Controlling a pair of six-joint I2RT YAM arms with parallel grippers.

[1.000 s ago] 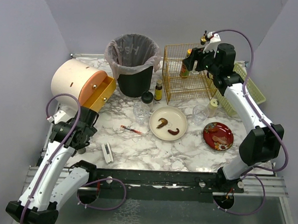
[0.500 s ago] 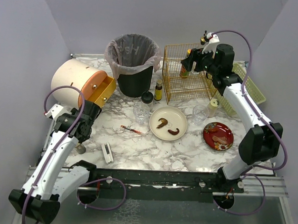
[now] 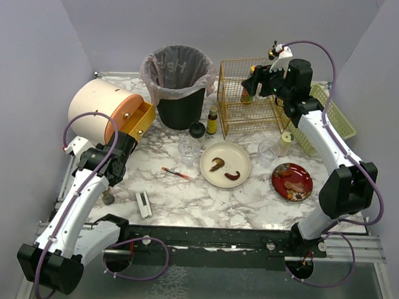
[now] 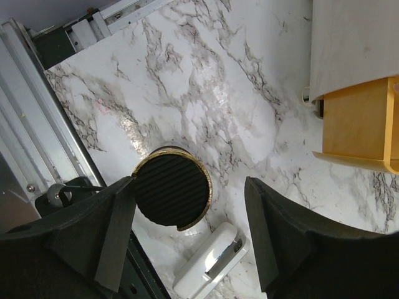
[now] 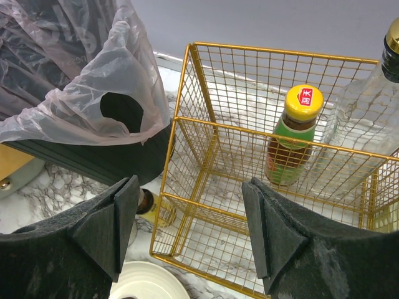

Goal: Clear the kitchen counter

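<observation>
Lower left of the overhead view: the left gripper (image 4: 190, 182), jaws apart, hangs over a small black-capped jar (image 4: 173, 194) on the kitchen counter (image 3: 184, 195) spanning mid-frame. The pickup looks imminent and calls for descending and closing squarely. Upper right, the right gripper (image 5: 190, 184) hovers open and empty before the gold wire basket (image 5: 280, 53).

The white marbled kitchen counter (image 3: 204, 196) carries, along its far side, a cream drum (image 3: 98, 104) with an orange drawer, a black bin (image 3: 178, 88) lined with a bag, a gold wire basket (image 3: 249, 102) and a green tray (image 3: 336, 118) at the right edge. In front of the bin stand a small bottle (image 3: 212, 121), a dark-lidded jar (image 3: 197, 132) and a glass (image 3: 188, 151). Mid-counter lie a cream plate (image 3: 225, 164), a red plate (image 3: 292, 182), a second glass (image 3: 267, 152) and a red pen (image 3: 178, 174). Near the left front are a white clip (image 3: 144, 203) and a gold-rimmed black disc (image 3: 107, 198)
</observation>
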